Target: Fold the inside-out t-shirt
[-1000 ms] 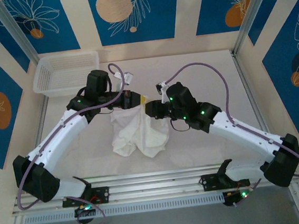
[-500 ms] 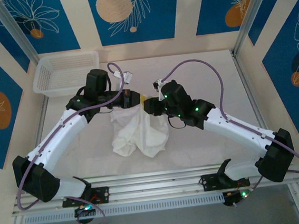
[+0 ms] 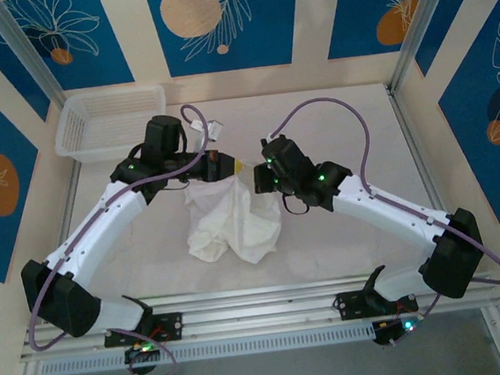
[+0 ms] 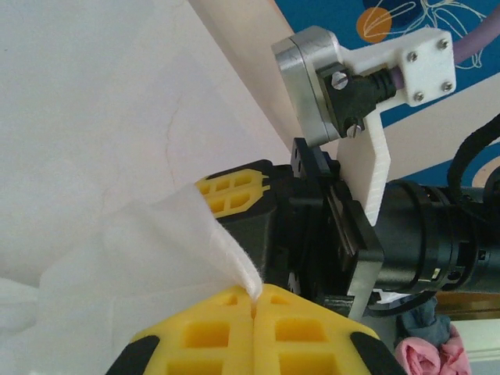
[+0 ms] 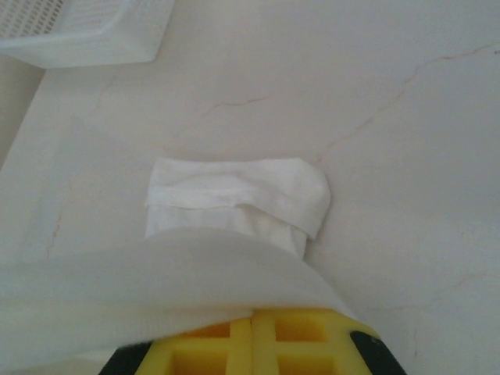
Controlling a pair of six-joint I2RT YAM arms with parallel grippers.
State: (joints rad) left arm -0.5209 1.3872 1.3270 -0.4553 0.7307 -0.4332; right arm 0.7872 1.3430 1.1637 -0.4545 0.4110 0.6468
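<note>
From here I count one t-shirt (image 3: 233,224), one mesh basket (image 3: 113,150) (white as well), and two arms, the left arm (image 3: 102,218) and the right arm (image 3: 394,213).

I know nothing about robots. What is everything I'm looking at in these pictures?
t-shirt: one, white, crumpled mid-table, one edge held up
basket: one, white mesh, far left corner of the table
table: one, pale and veined, under it all
wall panels: several, blue with orange discs, around the table
rail: one, silver, near edge
cables: two, purple, looping off the arms
arms: two, white and black; left arm, right arm, meeting above the t-shirt
tools: two, yellow-fingered; left tool and right tool, each shut on the t-shirt
</note>
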